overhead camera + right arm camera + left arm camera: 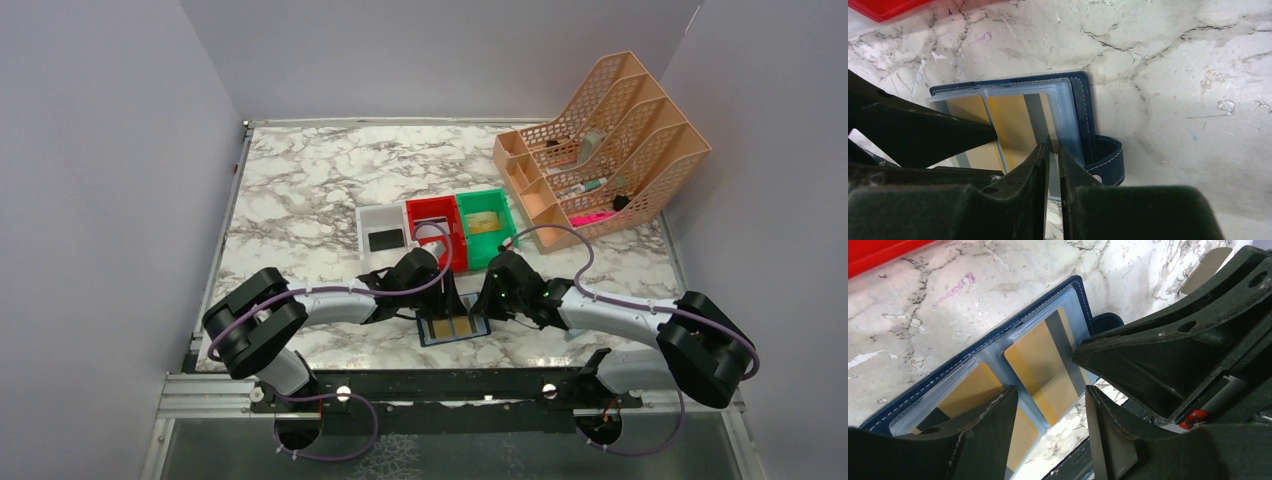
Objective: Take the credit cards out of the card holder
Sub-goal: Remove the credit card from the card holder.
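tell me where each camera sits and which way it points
top: high behind the robot, looking down on the marble table; left arm, right arm and bases show
left wrist: on the left arm, looking down through the open left gripper at the card holder
right wrist: on the right arm, looking down past the nearly shut right gripper at the same holder
shared: both wrist views show the holder's gold cards

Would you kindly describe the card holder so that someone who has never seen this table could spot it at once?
On the marble table, find the red bin in the middle of the row of bins. Just nearer than it, toward the arms' bases, lies the card holder. Unlike the bins, it is a flat navy-blue wallet lying open, with gold cards showing through its clear sleeves.
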Robot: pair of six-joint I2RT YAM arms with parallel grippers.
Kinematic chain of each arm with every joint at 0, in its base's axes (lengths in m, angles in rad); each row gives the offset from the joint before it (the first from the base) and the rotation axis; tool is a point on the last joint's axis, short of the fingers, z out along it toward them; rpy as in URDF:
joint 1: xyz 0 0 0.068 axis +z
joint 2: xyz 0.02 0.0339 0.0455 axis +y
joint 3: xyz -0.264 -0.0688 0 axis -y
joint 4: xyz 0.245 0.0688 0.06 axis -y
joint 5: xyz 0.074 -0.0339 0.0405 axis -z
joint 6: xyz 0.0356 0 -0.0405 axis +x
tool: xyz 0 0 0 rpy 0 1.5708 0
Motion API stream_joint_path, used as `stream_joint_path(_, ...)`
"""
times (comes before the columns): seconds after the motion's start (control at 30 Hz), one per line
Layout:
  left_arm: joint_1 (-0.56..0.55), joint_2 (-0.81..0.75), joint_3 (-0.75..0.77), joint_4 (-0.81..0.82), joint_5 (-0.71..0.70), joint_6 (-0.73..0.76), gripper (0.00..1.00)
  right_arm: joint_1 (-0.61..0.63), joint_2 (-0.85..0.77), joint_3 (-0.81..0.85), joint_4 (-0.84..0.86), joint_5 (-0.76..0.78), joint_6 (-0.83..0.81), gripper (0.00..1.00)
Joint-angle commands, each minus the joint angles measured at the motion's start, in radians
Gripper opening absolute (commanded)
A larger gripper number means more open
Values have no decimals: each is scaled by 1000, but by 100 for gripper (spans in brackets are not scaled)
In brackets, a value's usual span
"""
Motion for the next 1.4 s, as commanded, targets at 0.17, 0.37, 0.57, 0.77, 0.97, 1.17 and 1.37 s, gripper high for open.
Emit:
stream_joint_path(0.17, -13, 66, -105, 50, -29, -59, 51, -3, 21, -47, -62, 41, 17, 17)
stream_joint_path(0.37, -15, 89, -137, 122, -11, -89, 41, -3, 25, -54, -59, 44, 32, 17)
stream_joint_path(0.57, -15, 78, -142, 128, -20, -88, 33, -4, 32, -53, -55, 42, 34, 17)
stream_joint_path(0.77, -15, 55, -142, 133, -23, -79, 21, -4, 35, -53, -55, 43, 37, 17)
stream_joint_path(0.97, -14, 33, -138, 133, -25, -63, 11, -3, 36, -56, -55, 46, 38, 17)
stream_joint_path(1.17, -15, 6, -139, 113, -39, -63, 8, -3, 39, -55, -55, 47, 42, 17)
stream_joint_path(1.37, -14, -26, -138, 79, -57, -59, 3, -3, 44, -56, -62, 58, 42, 17)
